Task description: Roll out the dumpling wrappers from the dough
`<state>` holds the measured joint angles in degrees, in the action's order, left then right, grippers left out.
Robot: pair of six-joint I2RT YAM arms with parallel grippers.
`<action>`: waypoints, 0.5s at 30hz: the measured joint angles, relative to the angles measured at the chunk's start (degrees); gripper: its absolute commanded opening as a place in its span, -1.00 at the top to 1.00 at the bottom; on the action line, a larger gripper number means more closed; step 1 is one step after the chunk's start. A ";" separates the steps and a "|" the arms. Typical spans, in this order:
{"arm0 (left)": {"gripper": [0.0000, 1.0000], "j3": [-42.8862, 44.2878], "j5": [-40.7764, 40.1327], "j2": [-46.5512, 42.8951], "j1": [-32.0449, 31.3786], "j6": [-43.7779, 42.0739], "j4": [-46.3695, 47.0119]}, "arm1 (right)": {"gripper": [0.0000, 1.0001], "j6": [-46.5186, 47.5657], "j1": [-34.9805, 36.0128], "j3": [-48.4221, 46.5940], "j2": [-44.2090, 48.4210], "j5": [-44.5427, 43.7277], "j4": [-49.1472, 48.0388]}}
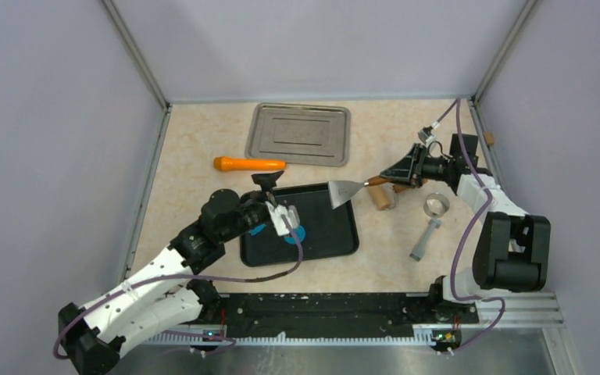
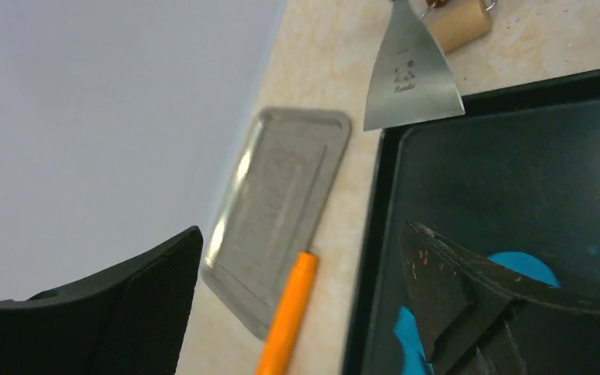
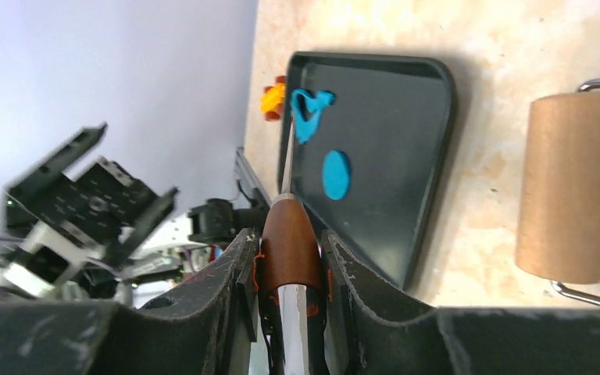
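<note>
Right, nearest first: the dough point(image 1: 258, 229), a ragged blue leftover, and one cut dumpling wrapper point(image 1: 296, 233) just right of it lie on the near-left part of the black tray point(image 1: 332, 230). The left gripper point(image 1: 272, 199) hangs directly over them, jaws apart and holding nothing. It is the nearer arm by far, but it has no tool. Farther back and right, the scraper point(image 1: 344, 192) blade overlaps the tray's far-right corner, with its edge facing near-left. The right gripper point(image 3: 289, 246) is clamped on the scraper's brown handle. The tool's long axis runs far-right to near-left, and the right wrist view shows it aimed roughly at the dough, with the wrapper just off that line. So the wrapper lies left and near of the blade edge, well apart from it. The likely next move is the blade sliding along its own axis, and the left gripper sits in that path. Farthest back are the orange cylinder point(image 1: 248, 164) and the metal tray point(image 1: 298, 134).
</note>
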<state>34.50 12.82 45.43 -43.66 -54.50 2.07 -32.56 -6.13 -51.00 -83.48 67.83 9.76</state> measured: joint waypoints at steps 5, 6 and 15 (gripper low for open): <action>-0.82 11.21 -7.89 5.31 3.06 29.20 -16.17 | 1.00 6.40 0.09 4.07 0.98 -2.56 -1.03; -0.82 12.26 -7.50 6.86 5.55 35.19 -18.21 | 1.00 6.58 0.09 5.35 1.31 -2.89 -1.81; -0.68 12.09 -4.33 17.18 26.27 62.58 -32.74 | 1.00 5.31 0.83 13.75 0.90 -4.46 -11.21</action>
<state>46.59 8.49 62.61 -17.39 8.08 -30.68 -27.24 -5.30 -37.26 -82.59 63.37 -1.45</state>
